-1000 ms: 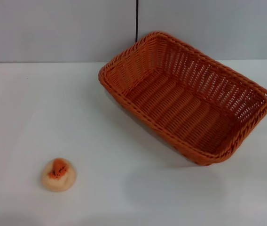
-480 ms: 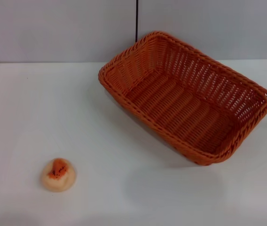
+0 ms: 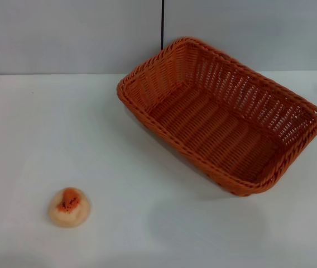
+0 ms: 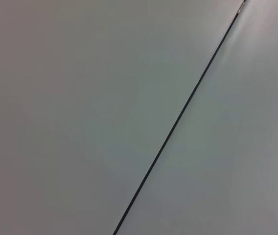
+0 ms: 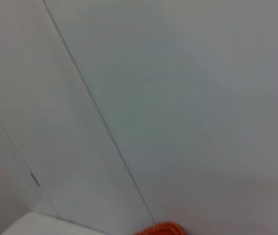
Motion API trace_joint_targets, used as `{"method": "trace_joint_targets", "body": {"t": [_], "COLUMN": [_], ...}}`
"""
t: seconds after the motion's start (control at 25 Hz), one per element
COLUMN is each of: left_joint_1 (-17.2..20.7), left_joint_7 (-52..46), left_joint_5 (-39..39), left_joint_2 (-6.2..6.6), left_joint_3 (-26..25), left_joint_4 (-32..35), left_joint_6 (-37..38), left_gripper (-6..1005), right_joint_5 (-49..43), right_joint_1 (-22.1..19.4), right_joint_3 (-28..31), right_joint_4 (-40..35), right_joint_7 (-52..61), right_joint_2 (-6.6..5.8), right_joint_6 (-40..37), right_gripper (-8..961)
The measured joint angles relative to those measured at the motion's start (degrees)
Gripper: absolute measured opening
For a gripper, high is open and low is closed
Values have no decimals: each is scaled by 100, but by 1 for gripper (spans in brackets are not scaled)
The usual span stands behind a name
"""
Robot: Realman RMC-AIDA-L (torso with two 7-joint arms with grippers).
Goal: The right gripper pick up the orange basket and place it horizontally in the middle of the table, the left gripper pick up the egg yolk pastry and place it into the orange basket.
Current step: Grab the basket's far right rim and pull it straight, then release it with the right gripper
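Note:
The orange basket (image 3: 220,114) stands empty on the white table (image 3: 147,223), at the back right, turned at an angle with one corner toward the wall. A sliver of the basket's rim (image 5: 161,228) shows at the edge of the right wrist view. The egg yolk pastry (image 3: 69,207) lies at the front left of the table, a pale dome with an orange patch on top. Neither gripper shows in any view; both wrist cameras face the grey wall.
A grey panelled wall (image 3: 63,33) with a dark vertical seam (image 3: 162,25) stands behind the table. The same wall fills the left wrist view, crossed by a dark seam (image 4: 178,117). Bare white tabletop lies between pastry and basket.

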Motion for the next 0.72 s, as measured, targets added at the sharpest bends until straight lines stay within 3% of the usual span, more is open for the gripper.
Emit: {"method": "trace_joint_targets", "body": {"t": [0.12,0.28,0.52,0.72], "left_joint_1": [23,28,-6,-19], "left_joint_7": [0,0,-44,-58], "left_joint_5": [-1,-3,-4,-4], "left_joint_2": [2,5,12,17], "left_joint_3": [0,-2,-4,-3], "left_joint_4": [-40,-48,-50,-49], "left_joint_6": [0,-1,-25,-91], "left_gripper": [834,833,833,833], "right_joint_5": [-354,-607,-1827,-2466], "right_joint_1": [259,442,952,1209], "right_joint_3": [-155,-497,-1112,-1711], "right_joint_4": [-10,39,313,500], "right_joint_7": [189,218,327,323], "right_joint_2": [-74,-113,-182,-136], "right_joint_6": [-8,17,69,275], "right_gripper": [389,517,736,763]}}
